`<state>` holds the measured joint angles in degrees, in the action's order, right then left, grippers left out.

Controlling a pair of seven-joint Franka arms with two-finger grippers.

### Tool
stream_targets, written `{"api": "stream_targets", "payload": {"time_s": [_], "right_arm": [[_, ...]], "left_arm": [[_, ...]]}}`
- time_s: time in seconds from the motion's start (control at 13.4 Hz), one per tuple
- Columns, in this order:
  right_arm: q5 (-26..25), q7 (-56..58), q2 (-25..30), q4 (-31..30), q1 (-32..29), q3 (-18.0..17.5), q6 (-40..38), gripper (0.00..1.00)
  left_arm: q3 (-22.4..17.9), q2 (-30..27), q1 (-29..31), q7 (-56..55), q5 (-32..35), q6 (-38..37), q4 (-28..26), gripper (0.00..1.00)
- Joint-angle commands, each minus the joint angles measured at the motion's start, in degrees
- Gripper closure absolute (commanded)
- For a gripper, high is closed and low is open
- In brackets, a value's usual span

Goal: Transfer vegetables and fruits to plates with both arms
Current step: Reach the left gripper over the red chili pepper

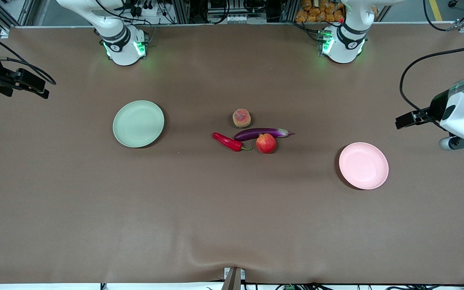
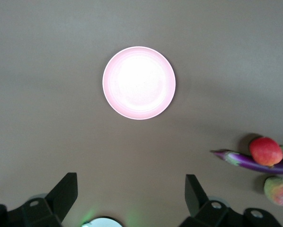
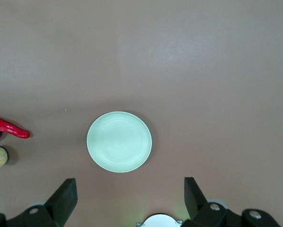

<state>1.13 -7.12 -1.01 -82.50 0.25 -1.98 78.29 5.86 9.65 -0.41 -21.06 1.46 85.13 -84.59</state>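
Note:
The peach (image 1: 241, 118), the purple eggplant (image 1: 262, 133), the red chili (image 1: 228, 141) and the deep-red fruit (image 1: 266, 143) lie bunched at the table's middle. The green plate (image 1: 138, 123) lies toward the right arm's end, the pink plate (image 1: 363, 165) toward the left arm's end; both are bare. My left gripper (image 1: 406, 120) hangs open and empty high over the left arm's end; its wrist view shows the pink plate (image 2: 138, 82), the eggplant (image 2: 255, 162), the red fruit (image 2: 266, 151) and the peach (image 2: 278, 190). My right gripper (image 1: 34, 85) hangs open and empty over the right arm's end, with the green plate (image 3: 119, 141) and the chili (image 3: 9, 127) in its wrist view.
The brown table cover (image 1: 232, 225) is flat, with a slight wrinkle at its edge nearest the front camera. The arm bases (image 1: 124, 47) stand along the edge farthest from that camera. Cables and racks lie past that edge.

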Motion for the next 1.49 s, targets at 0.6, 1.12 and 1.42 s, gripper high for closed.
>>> {"api": "stream_targets", "payload": {"time_s": [0.6, 1.12, 1.42], "right_arm": [[0.9, 0.2, -1.4, -2.1, -2.1, 0.2, 0.3, 0.00], [1.1, 0.2, -6.9, -2.1, -1.8, 0.1, 1.0, 0.00], [1.2, 0.1, -8.7, -2.1, -1.5, 0.2, 1.6, 0.00]], "left_arm": [[-0.1, 14.6, -23.0, -45.8, -9.8, 11.2, 6.2, 0.00], [-0.9, 29.9, -39.6, -75.3, -9.5, 34.0, 7.5, 0.00], [-0.8, 34.2, -46.0, -84.7, -4.0, 33.7, 5.0, 0.00]]}}
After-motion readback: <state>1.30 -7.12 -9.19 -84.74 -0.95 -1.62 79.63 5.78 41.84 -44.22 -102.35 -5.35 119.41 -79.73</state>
